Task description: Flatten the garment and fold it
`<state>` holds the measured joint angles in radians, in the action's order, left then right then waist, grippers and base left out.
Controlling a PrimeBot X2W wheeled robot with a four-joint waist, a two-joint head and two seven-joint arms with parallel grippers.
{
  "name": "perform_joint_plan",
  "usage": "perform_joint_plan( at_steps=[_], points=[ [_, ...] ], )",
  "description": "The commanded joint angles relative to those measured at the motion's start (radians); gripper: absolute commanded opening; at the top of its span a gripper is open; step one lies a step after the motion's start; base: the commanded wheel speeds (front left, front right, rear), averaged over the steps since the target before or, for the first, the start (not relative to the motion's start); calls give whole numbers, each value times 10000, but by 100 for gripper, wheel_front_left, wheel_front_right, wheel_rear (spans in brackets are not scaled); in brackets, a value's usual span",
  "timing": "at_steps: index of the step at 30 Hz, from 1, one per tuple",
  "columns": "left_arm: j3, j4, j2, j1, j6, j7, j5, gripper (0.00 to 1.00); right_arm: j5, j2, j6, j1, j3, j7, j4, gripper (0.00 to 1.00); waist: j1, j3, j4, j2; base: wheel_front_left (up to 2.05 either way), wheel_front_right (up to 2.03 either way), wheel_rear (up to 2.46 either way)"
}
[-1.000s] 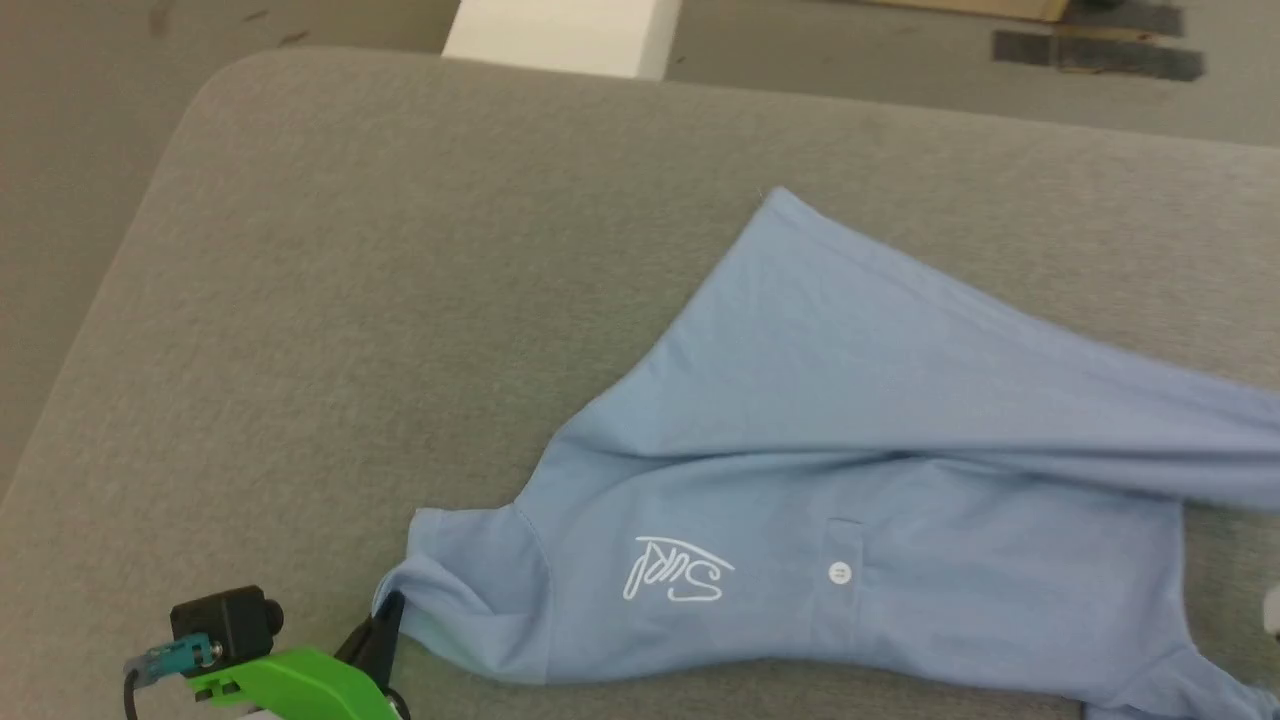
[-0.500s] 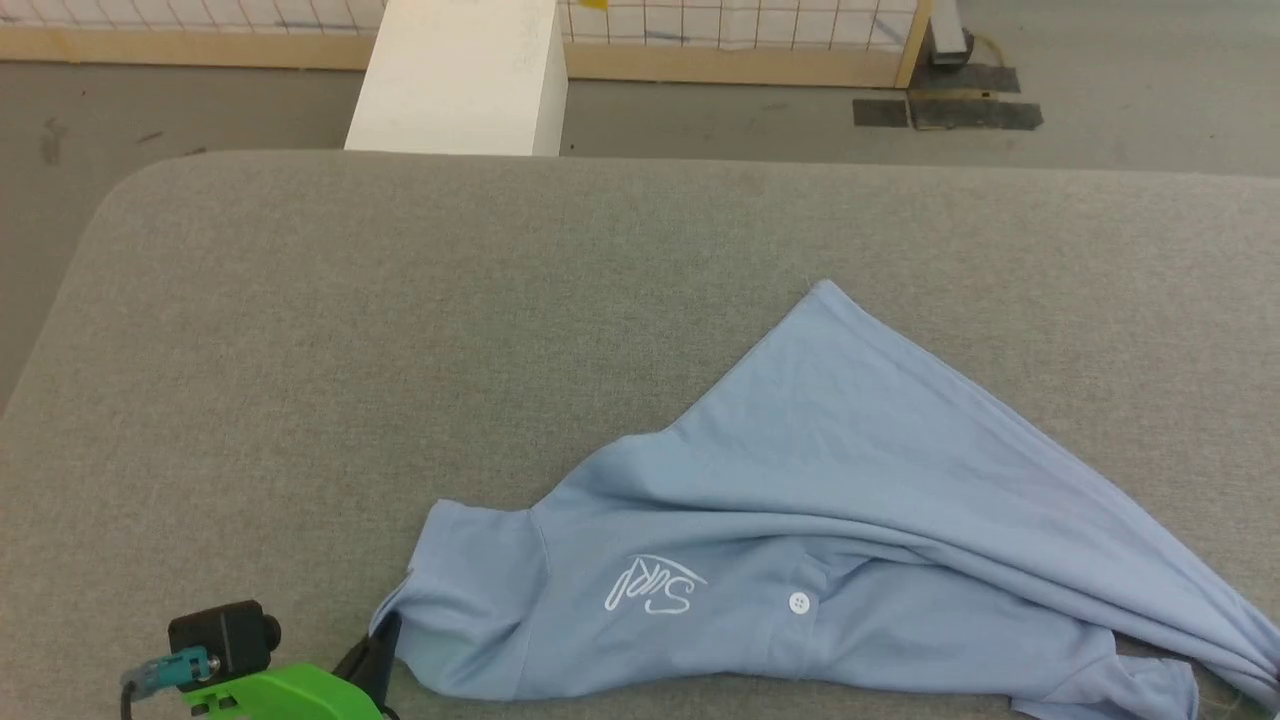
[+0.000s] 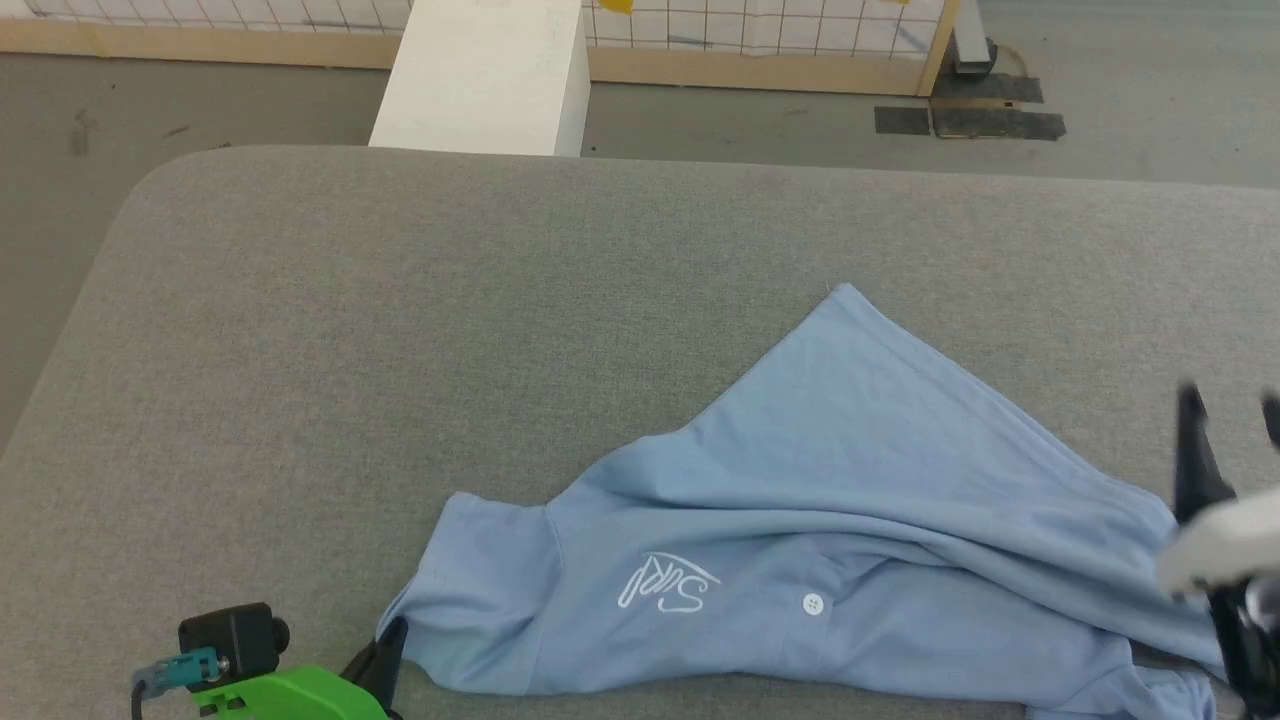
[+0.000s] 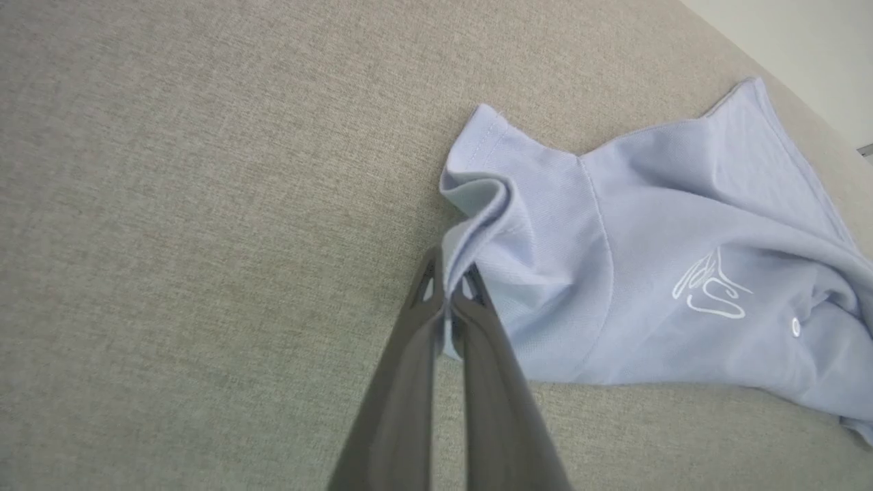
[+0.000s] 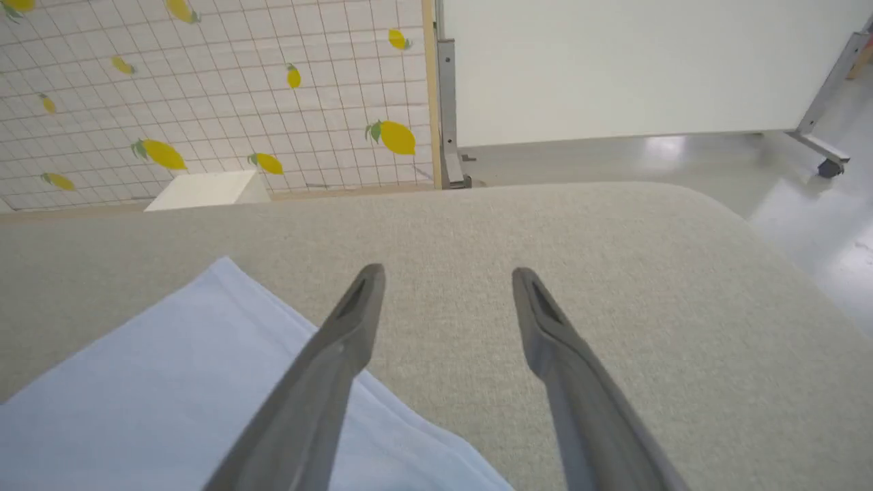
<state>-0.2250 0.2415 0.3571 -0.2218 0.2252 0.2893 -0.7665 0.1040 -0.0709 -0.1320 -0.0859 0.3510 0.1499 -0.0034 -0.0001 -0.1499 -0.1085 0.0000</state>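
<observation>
Head view: the shirt (image 3: 850, 480) lies bunched along the tabletop's (image 3: 400, 300) near edge, toward the right corner. Open room remains to the far and left edges.

Left wrist view: the left end effector (image 4: 447, 276) is pressed together, pinching the sleeve (image 4: 518, 225), apparently anchoring that end for spreading.

Right wrist view: the right end effector (image 5: 447, 273) is spread and holds nothing, above the shirt's right margin. Bare tabletop extends beyond.
</observation>
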Motion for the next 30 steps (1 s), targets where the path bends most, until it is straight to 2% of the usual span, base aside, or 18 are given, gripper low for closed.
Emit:
perform_joint_plan(
  at_steps=[1,4,7,11,15,20,24,29,30],
  points=[
    [-10,-1,35,157,-56,-10,1,0,-47,-201,13,-403,-327,-394,95,100,1,-87,-65,0,0,0,0],
    [-65,-25,-30,306,-123,-59,-15,0,44,-621,13,-1378,-1563,-1305,791,100,1,-264,-210,0,0,0,0],
    [-113,-92,-90,483,-180,-112,-13,0,231,-939,13,-2434,-2684,-1482,1844,100,1,-509,-413,0,0,0,0],
    [-210,-277,-191,808,-332,-189,-31,0,447,-1262,13,-3924,-3774,-1117,3452,100,1,-913,-759,0,0,0,0],
    [-351,-530,-371,1097,-474,-300,-56,0,379,-1535,13,-5197,-4695,-244,5083,100,1,-1209,-1157,0,0,0,0],
    [-451,-853,-510,1291,-621,-458,-78,0,514,-1478,13,-6326,-5102,1239,6787,100,1,-1460,-1555,0,0,0,0],
    [-506,-1047,-593,1395,-712,-546,-113,0,391,-1346,13,-6866,-4822,2567,7835,100,1,-1577,-1764,0,0,0,0],
    [-554,-1254,-664,1477,-828,-644,-168,0,70,-1163,13,-7209,-4500,3687,8596,100,1,-1639,-1872,0,0,0,0],
    [-556,-1293,-674,1487,-845,-668,-178,0,-56,-1151,13,-7246,-4374,3921,8727,78,1,-1634,-1877,0,0,0,0]
  ],
)
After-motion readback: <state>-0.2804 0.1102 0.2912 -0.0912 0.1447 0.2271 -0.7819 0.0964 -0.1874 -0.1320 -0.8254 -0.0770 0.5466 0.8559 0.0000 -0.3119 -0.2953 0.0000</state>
